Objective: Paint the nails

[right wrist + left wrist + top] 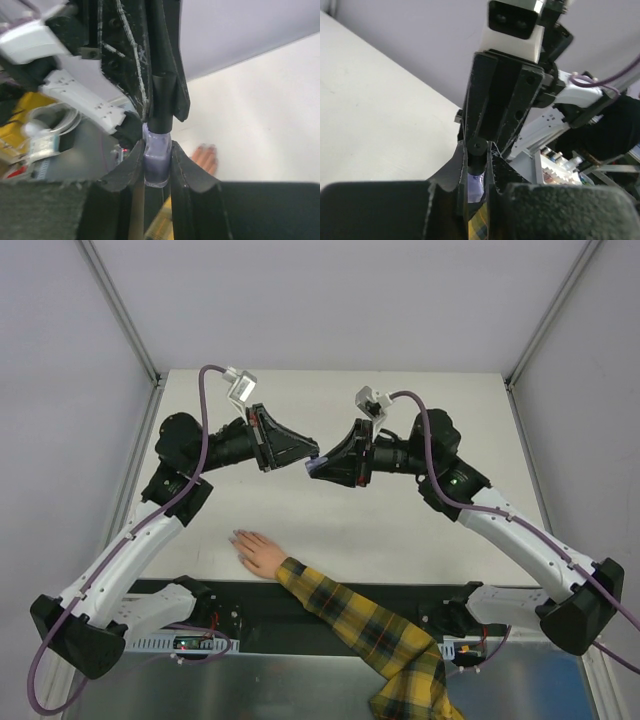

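Both grippers meet in mid-air above the table's middle. My right gripper (322, 469) (157, 150) is shut on the glass body of the small purple polish bottle (156, 161). My left gripper (308, 454) (478, 150) is shut on the bottle's black cap (478, 156) (162, 102); the cap sits on the bottle. The peach mannequin hand (258, 551) lies flat near the front edge, below the grippers, with its plaid sleeve (360, 622) running to the lower right. Its nails (238, 537) (207, 148) are tiny and pale, pointing up-left, and blurred in the right wrist view.
A black strip (300, 602) runs along the table's near edge under the sleeve. The white table (440, 530) is bounded by metal frame posts (120, 310) at the back corners. Both arm bases stand at the front corners.
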{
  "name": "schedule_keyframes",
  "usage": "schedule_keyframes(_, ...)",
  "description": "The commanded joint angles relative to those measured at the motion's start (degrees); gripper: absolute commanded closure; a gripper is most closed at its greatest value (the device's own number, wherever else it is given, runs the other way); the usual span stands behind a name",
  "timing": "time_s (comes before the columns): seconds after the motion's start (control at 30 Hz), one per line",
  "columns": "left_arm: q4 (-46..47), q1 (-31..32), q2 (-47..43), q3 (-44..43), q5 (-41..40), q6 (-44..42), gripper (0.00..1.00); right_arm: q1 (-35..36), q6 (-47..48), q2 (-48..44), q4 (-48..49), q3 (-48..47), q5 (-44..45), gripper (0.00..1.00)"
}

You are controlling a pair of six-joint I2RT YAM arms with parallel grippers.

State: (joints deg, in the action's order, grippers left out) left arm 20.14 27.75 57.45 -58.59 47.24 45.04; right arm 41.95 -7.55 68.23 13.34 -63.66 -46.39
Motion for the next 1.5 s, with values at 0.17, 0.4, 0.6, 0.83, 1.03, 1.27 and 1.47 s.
schedule_keyframes(0.17,-28.64,17.93,1.94,-13.71,-56.86,-11.9,1.0,21.85,27.41,0.4,-17.39,-9.01,81.15,1.0)
schedule_keyframes(0.4,-35.79,23.4,10.66,-20.95,-66.49,-7.16,1.0,22.65,29.44,3.32,-14.4,-10.09,79.28,1.0)
schedule_keyframes(0.6,-35.78,23.41,11.98,-23.15,-63.69,-8.29,1.0,20.11,25.33,0.69,-10.28,-6.49,66.13,1.0)
schedule_keyframes(0.83,-32.54,23.14,8.56,-21.31,-54.81,-16.12,0.28,9.47,16.96,-2.4,-6.84,-1.21,44.14,1.0)
schedule_keyframes(1.03,-26.93,16.83,-0.58,-14.02,-41.95,-14.1,0.03,4.37,12.84,-3.27,-8.51,-2.79,16.1,1.0)
schedule_keyframes(1.27,-5.34,3.2,-4.98,-2.25,-7.55,-2.51,0.1,1.2,7.82,-1.69,-5.7,-5.77,-7.74,1.0)
schedule_keyframes(1.47,3.68,3.01,-3.66,-1.7,3.03,1.37,0.18,0.06,6.06,-1.87,-5.7,-5.86,-9.24,1.0)
